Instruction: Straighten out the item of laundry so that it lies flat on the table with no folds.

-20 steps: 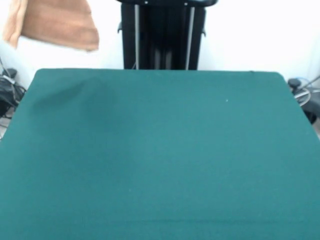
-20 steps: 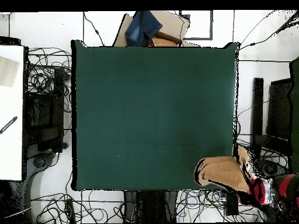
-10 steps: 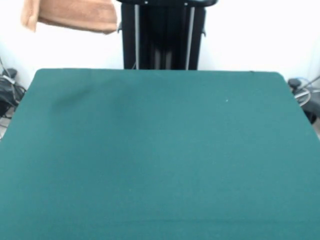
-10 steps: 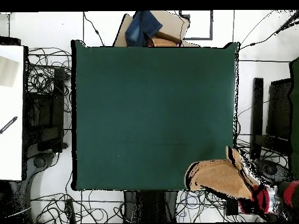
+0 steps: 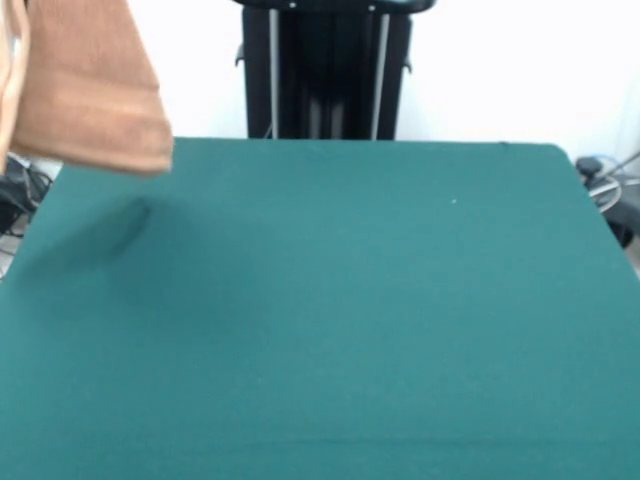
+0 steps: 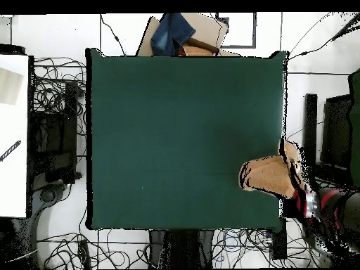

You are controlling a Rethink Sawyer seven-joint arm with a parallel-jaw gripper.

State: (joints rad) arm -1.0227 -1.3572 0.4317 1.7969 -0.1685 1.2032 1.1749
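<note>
From my remote station: the towel (image 5: 85,90) hangs bunched in the air over the table (image 5: 330,300) corner, upper left in the front view, casting a shadow on the felt. Overhead, it overlaps the table's right edge (image 6: 271,176), beside a red-and-black striped arm (image 6: 316,205). The gripper is closed on the towel.

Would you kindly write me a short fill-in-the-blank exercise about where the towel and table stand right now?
1. The towel is not lying on the table; it hangs in the ____.
2. In the front view, the towel is at the picture's upper ____.
3. The table's top is coloured dark ____.
4. On the table beneath the towel lies its dark ____.

Missing words: air; left; green; shadow
</note>
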